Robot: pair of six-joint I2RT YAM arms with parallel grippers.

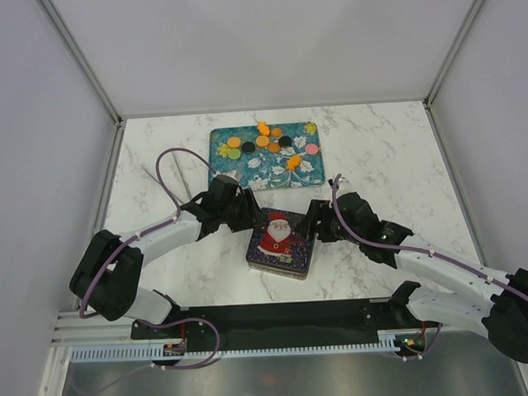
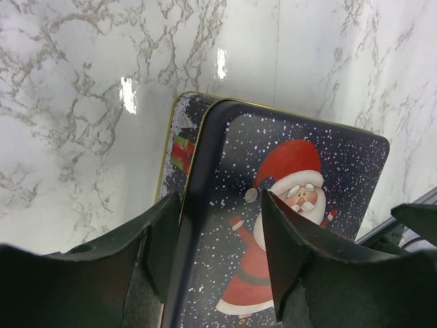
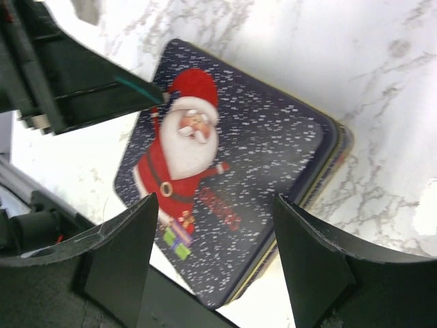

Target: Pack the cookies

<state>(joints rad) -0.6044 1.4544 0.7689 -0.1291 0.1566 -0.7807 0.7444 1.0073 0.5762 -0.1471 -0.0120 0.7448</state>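
Observation:
The cookies [image 1: 266,143], small flat discs that are mostly orange with some black, green and pink, lie on a teal patterned tray [image 1: 223,169] at the back of the table. A dark tin with a Santa lid [image 1: 280,244] sits in the middle, its gold base rim showing beside the lid [image 2: 232,137] [image 3: 266,137]. My left gripper [image 1: 252,214] [image 2: 220,205] stands open over the tin's left edge, and the lid's rim runs between its fingers. Over the tin's right side, my right gripper [image 1: 316,224] [image 3: 215,201] stands wide open and holds nothing.
The white marble table [image 1: 394,157] is walled in by grey panels on three sides. A black base rail [image 1: 278,318] runs along the near edge in front of the tin. The left arm's purple cable [image 1: 166,171] loops over the table at the left.

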